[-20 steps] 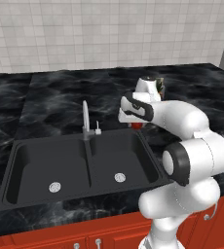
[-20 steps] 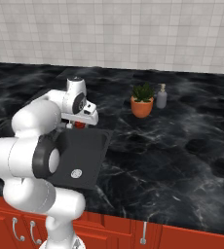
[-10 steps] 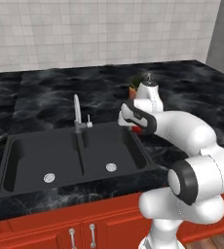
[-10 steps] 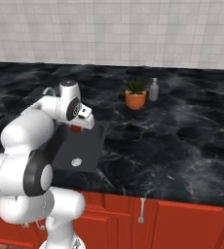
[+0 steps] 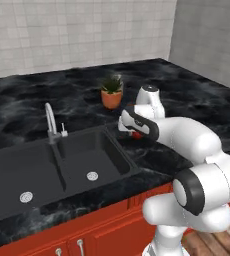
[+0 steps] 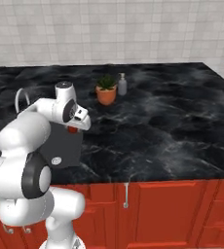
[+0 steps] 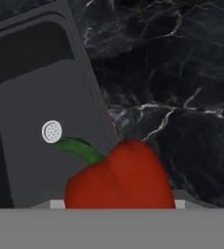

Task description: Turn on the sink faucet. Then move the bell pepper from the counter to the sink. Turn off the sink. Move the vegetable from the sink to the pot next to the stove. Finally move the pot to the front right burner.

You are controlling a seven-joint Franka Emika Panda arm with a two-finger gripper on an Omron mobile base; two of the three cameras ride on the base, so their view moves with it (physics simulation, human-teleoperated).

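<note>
The jaws pinch the red pepper (image 7: pixel 120 176). It hangs over the black counter (image 7: pixel 182 73), just beside the sink (image 7: pixel 41 97).

I see the counter (image 5: pixel 77 95), a glossy black worktop with grey-white veining, running from the tiled wall forward to the red cabinet fronts (image 6: pixel 167 209) beneath it. The sink (image 5: pixel 47 170) is set into it, with the sink faucet (image 5: pixel 50 120) standing on the counter at the sink's back rim, just behind the divider between the two basins. On the open stretch to the right of the sink I see a small orange plant pot (image 6: pixel 105 90) with green leaves, and a pale bottle (image 6: pixel 122 84) just beside it.
</note>
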